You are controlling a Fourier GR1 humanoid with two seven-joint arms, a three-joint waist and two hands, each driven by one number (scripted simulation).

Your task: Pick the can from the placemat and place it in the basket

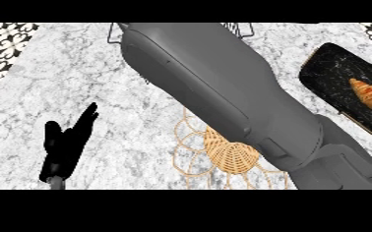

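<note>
The left robot hand [65, 145] rests at the lower left of the white-grey marbled worktop [87, 78], black fingers spread and pointing up, holding and touching nothing. Just right of it lies the placemat [229, 157], round, woven of tan wicker with a tight centre and an open looped rim. The grey right forearm [218, 88], smooth and blocky, crosses over the placemat and runs up to the far edge. At the right, a glossy black tray [330, 78] with a thin golden rim carries a croissant [363, 92]. Farthest off, thin dark wires of the basket [243, 29] show beside the forearm's end. The right robot hand and the can are hidden, possibly behind that forearm; its fingers cannot be judged. No writing is readable.
</note>
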